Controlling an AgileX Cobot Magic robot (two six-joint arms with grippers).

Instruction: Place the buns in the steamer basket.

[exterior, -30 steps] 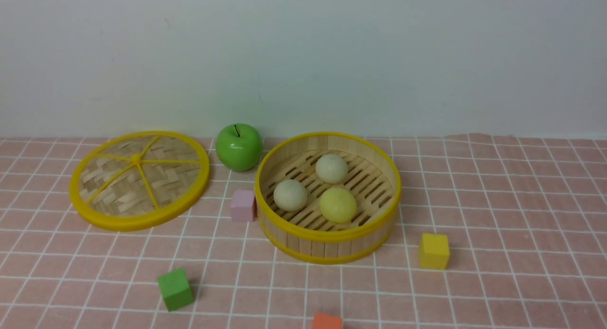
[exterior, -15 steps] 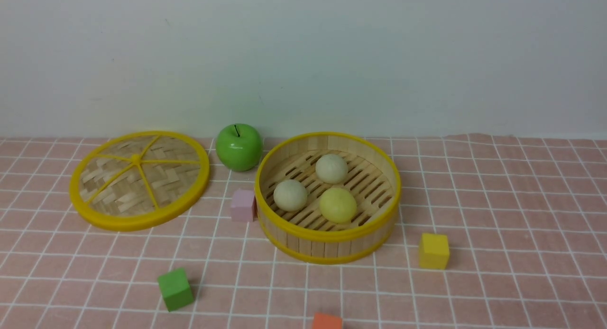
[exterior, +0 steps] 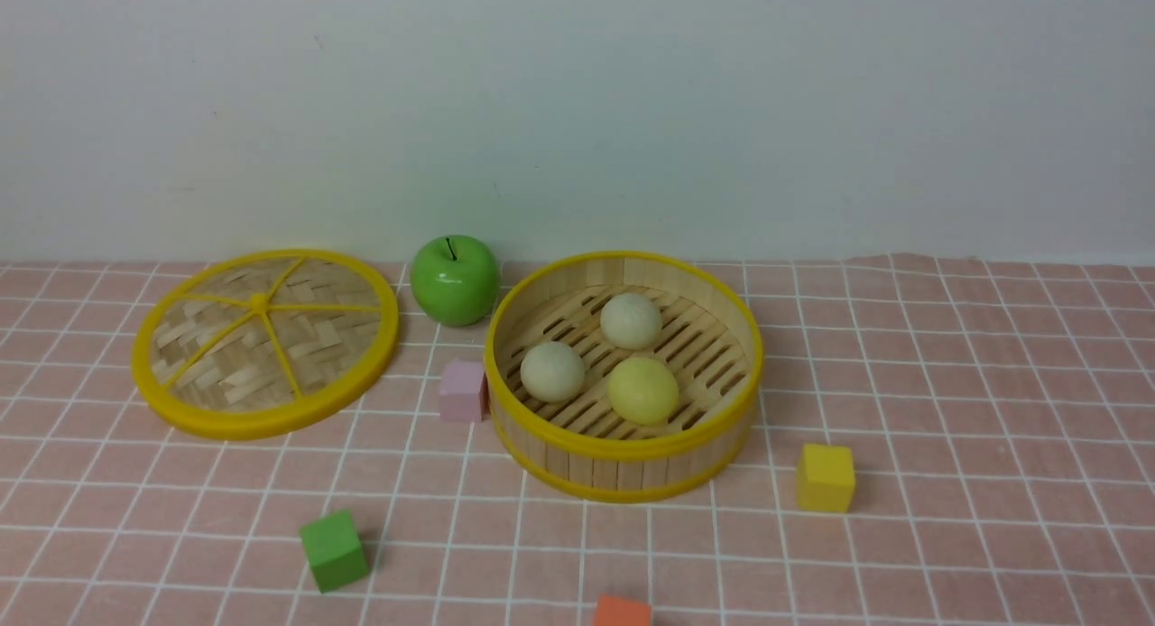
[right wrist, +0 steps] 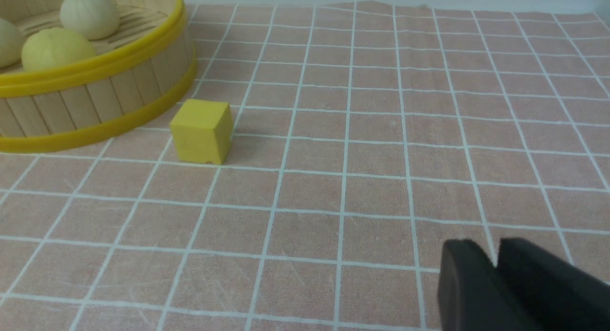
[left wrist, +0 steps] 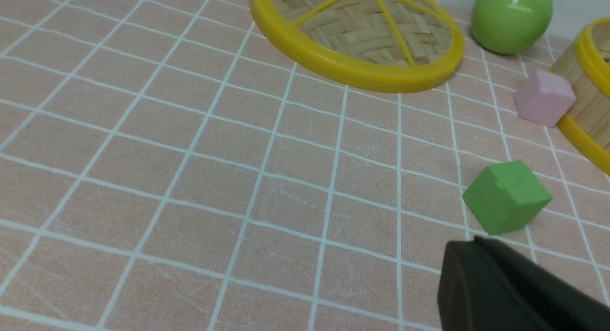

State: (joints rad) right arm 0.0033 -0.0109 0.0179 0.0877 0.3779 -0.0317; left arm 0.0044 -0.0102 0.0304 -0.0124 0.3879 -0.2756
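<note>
Two cream-white buns (exterior: 631, 321) (exterior: 553, 372) and a pale yellow bun (exterior: 643, 391) are held within the steamer basket (exterior: 618, 471), on its slotted floor. The left jaws (left wrist: 469, 243) are closed together with nothing gripped between them; the right jaws (right wrist: 491, 247) are parted by a narrow gap, likewise empty. The woven lid (exterior: 263, 337) is laid on the table (exterior: 947, 536), apart from the basket.
</note>
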